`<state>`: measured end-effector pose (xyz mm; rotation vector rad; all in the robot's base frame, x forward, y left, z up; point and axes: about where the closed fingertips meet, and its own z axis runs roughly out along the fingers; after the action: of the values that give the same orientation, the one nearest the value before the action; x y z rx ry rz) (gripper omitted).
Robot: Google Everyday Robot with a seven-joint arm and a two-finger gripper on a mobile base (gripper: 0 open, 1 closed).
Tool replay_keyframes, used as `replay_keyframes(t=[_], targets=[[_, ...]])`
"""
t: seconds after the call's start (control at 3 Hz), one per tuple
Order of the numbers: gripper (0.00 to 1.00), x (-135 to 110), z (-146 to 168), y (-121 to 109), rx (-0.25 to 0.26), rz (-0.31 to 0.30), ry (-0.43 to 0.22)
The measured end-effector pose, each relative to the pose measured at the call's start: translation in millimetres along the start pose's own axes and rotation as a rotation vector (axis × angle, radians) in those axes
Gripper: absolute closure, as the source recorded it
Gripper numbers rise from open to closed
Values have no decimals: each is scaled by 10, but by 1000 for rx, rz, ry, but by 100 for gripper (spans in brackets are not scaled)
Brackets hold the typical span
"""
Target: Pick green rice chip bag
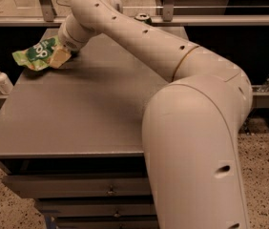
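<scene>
The green rice chip bag (35,55) is a crinkled bright green foil bag with white letters, at the table's far left corner, sticking out past the left edge. My gripper (60,56) is at the bag's right end, with a tan finger (58,57) lying across the bag. It is about half open and closing on the bag, just above the grey tabletop (91,109). My arm reaches in from the lower right and hides the wrist and the other finger.
A white pump bottle (0,79) stands on a ledge left of the table. A small round object (142,17) sits at the table's back edge by a metal rail. Drawers (108,191) are under the front edge. My elbow (196,128) fills the right side.
</scene>
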<state>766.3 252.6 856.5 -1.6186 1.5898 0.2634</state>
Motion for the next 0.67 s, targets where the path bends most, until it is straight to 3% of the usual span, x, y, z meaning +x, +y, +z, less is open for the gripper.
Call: replay_keyframes(t=[0.67], targets=[[87,-79,-173,73,-8,-25,-35]])
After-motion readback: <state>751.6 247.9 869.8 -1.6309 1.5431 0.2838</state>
